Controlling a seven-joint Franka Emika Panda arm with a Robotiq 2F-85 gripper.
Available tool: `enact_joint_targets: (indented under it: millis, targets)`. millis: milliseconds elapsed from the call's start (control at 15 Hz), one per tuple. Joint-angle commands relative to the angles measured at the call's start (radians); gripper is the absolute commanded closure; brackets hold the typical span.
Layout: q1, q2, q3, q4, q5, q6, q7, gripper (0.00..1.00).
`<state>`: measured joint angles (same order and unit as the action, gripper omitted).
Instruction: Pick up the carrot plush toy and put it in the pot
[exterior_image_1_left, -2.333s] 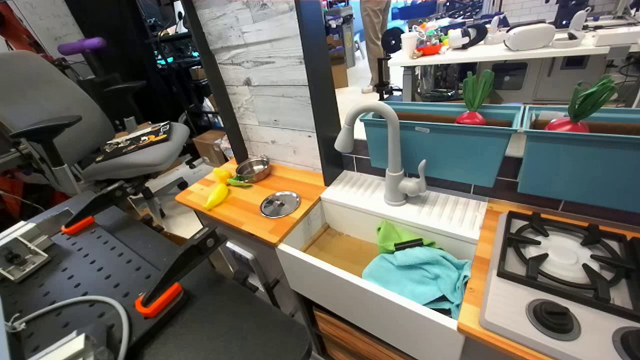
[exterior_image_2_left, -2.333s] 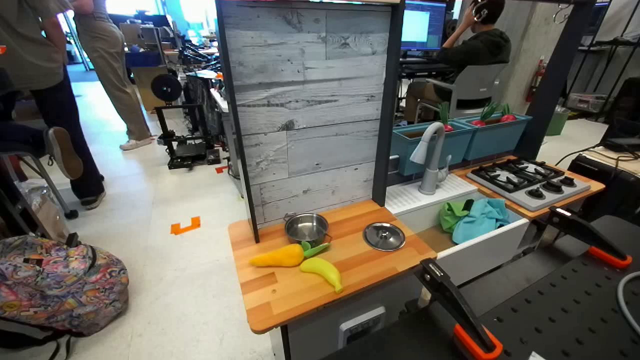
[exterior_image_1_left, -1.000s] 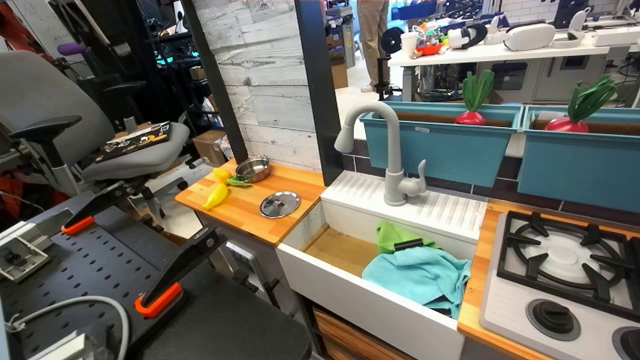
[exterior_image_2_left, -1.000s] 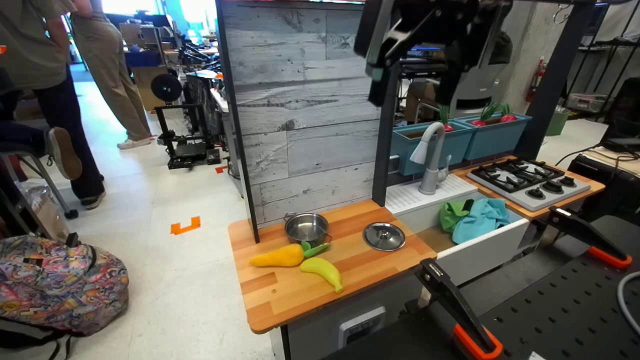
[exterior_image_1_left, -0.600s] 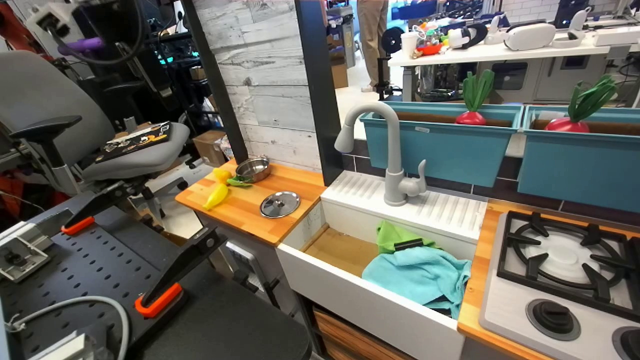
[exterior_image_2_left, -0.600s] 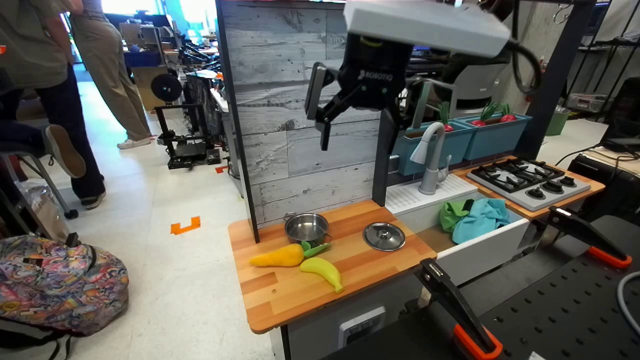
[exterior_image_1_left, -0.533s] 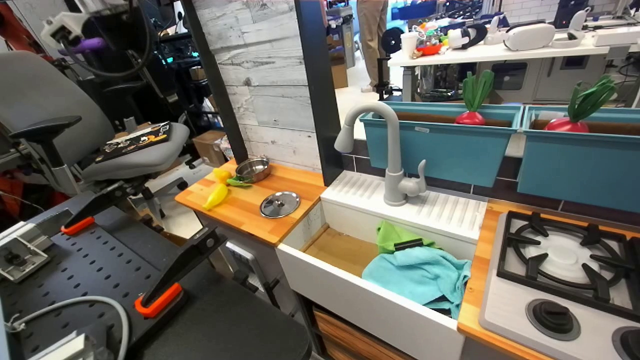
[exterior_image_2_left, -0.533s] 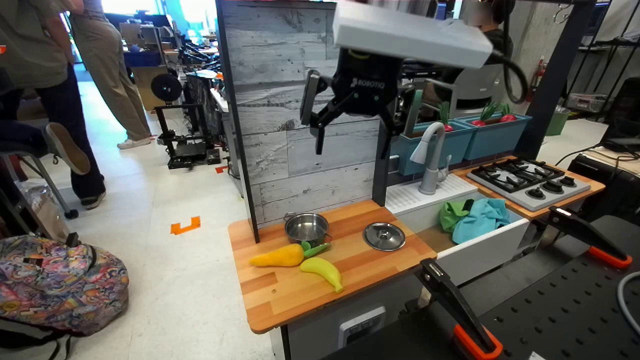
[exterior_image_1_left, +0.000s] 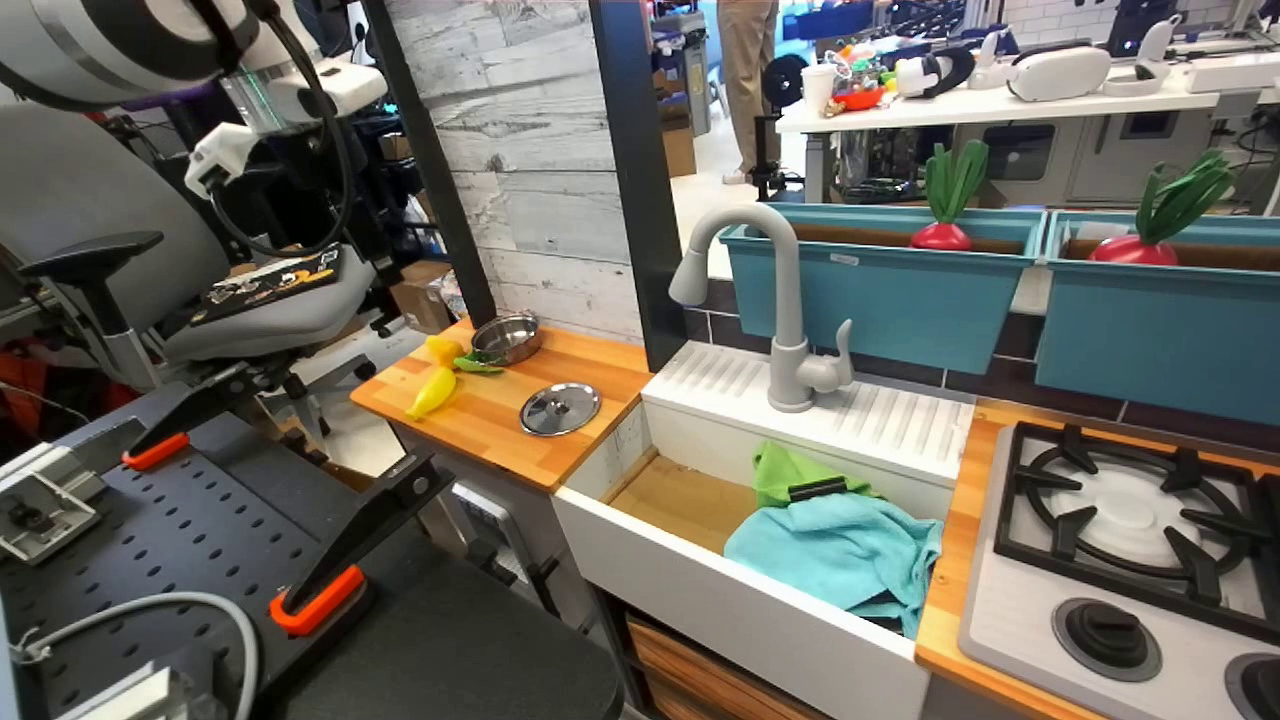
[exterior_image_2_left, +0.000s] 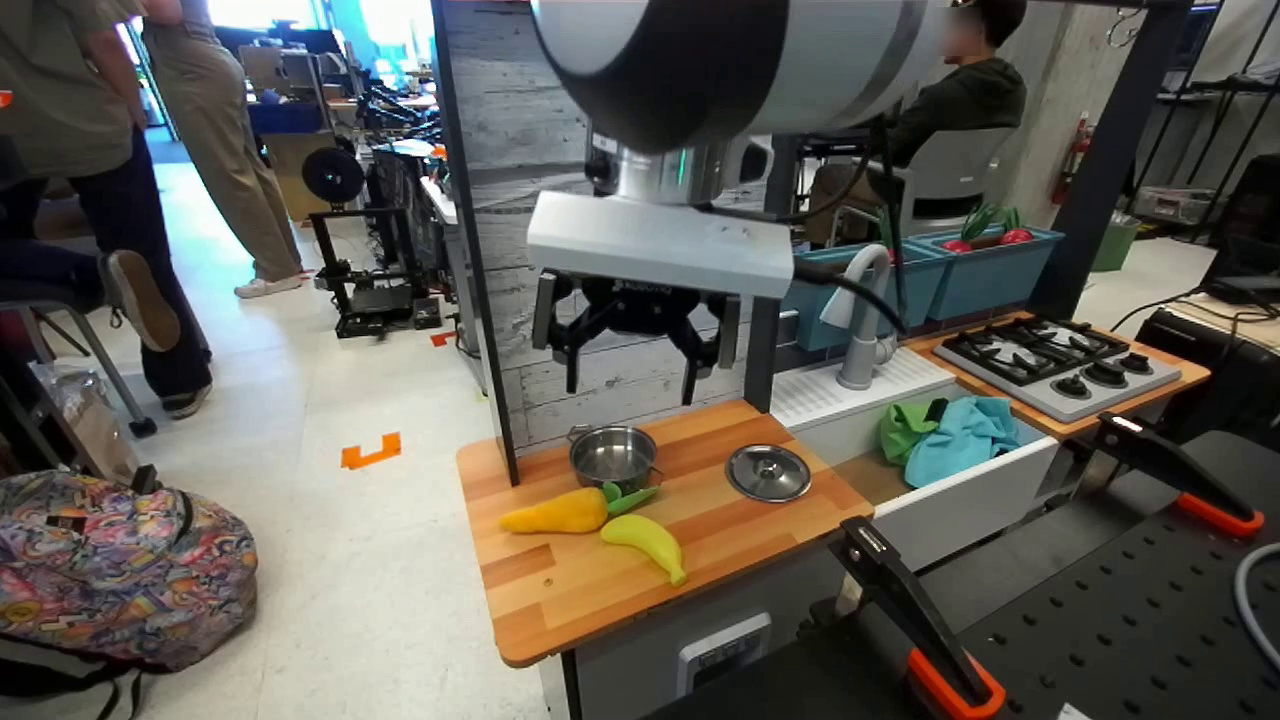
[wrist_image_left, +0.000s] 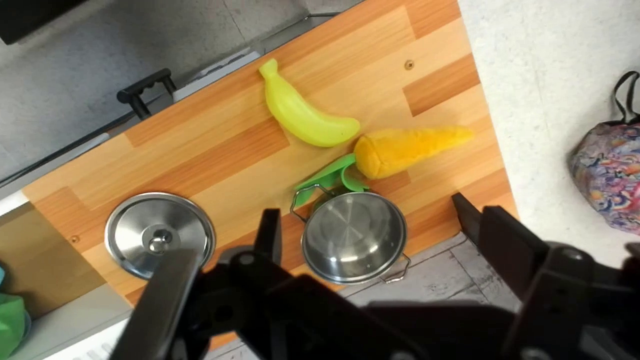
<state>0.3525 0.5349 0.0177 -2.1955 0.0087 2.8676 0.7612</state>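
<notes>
Nearest, in the wrist view: jaws, one pair, black, spread wide apart, holding nothing; in an exterior view, hanging in the air well above table (exterior_image_2_left: 720, 530). Next below: pot (wrist_image_left: 354, 237), silver metal, two-handled, upright on the table; as seen from the wrist, between the jaws. Just beside it: carrot plush toy (wrist_image_left: 407, 150), one, orange-yellow, lying on the table, outside the pot; green leafy top towards the pot, partly under one handle, contact with the metal unclear. Very near the carrot's leafy end: banana (wrist_image_left: 307, 115), yellow, curved, lying flat, touching or not impossible to judge. Apart from these: lid (wrist_image_left: 150, 220), round, silver, knob upward, flat on the table. Farther: sink (exterior_image_1_left: 740, 615), white, with green cloth (exterior_image_2_left: 903, 432) and blue cloth (exterior_image_2_left: 958, 445) inside. Beyond the sink: stove (exterior_image_2_left: 1055, 368), grey with black grates, knobs in front.
</notes>
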Motion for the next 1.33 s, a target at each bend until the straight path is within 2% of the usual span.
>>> enact_joint_targets:
  millis: [0, 533, 1067, 1133, 1200, 1267]
  targets:
    - [0.055, 0.137, -0.038, 0.119, 0.030, 0.009, 0.044, 0.00]
    - [0.061, 0.343, -0.035, 0.304, 0.079, 0.003, 0.046, 0.00]
    - [0.101, 0.481, -0.062, 0.469, 0.097, -0.025, 0.053, 0.00]
    - [0.104, 0.492, -0.064, 0.485, 0.095, -0.034, 0.050, 0.10]
    - [0.112, 0.503, -0.070, 0.497, 0.091, -0.040, 0.048, 0.28]
    - [0.117, 0.508, -0.072, 0.504, 0.089, -0.047, 0.047, 0.34]
